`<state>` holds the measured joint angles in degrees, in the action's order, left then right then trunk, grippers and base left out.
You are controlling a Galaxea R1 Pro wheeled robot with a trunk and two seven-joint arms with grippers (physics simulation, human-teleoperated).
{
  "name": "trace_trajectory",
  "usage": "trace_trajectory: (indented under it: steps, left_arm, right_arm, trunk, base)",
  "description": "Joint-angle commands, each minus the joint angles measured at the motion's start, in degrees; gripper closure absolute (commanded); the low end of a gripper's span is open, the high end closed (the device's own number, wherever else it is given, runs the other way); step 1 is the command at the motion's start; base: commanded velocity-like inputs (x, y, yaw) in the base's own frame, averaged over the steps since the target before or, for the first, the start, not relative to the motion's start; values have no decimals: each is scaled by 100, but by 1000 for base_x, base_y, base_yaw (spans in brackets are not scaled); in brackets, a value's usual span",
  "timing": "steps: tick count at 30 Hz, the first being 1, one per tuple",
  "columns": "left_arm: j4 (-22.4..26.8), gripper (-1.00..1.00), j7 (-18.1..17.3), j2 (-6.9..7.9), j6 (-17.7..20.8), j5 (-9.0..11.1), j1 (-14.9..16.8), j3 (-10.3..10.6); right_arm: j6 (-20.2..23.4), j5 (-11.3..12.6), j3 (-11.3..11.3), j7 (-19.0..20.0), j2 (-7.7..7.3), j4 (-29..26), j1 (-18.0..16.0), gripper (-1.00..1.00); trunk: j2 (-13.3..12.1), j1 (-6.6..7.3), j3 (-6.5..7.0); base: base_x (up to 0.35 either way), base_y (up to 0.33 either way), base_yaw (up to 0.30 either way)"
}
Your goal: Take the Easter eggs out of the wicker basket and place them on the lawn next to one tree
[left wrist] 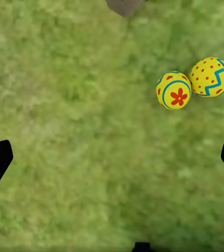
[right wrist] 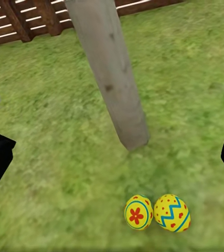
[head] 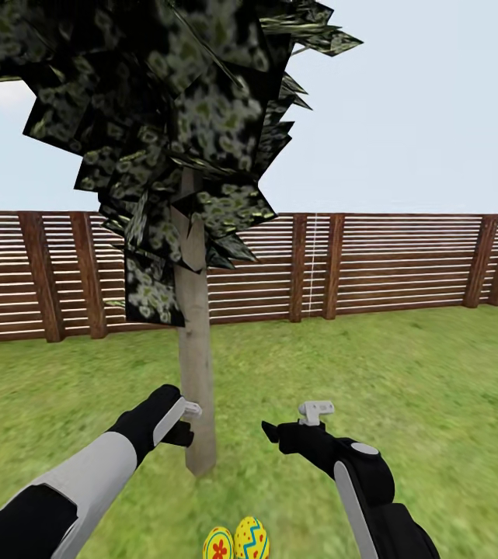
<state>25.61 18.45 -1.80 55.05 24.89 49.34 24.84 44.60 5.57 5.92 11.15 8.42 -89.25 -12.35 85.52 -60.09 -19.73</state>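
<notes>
Flower egg [right wrist: 138, 212] and zigzag egg [right wrist: 172, 213] lie on the grass, touching, near the tree [right wrist: 112, 73]; both end effectors gape empty.

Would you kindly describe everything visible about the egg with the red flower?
The red-flower egg is small, glossy and yellow, with a red flower inside a blue ring and red dots beyond it. It lies on the lawn near the foot of the tree trunk, side by side with the blue-zigzag egg, apparently touching it. Neither gripper holds it.
</notes>
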Motion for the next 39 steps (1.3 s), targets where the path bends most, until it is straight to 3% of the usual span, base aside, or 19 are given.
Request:
trace_trajectory:
  steps: [1, 39]
  left_arm:
    - [6, -100, 45, 5, 14, 61, 5, 41]
    - [7, -100, 54, 2, 6, 51, 5, 73]
  right_arm:
    - [31, 49, -3, -17, 2, -5, -4, -100]
    - [31, 49, -2, -17, 2, -5, -4, -100]
  trunk:
    - [-37, 23, 11]
    - [-1561, 857, 693]
  base:
    - [0, 0, 0]
    - [0, 0, 0]
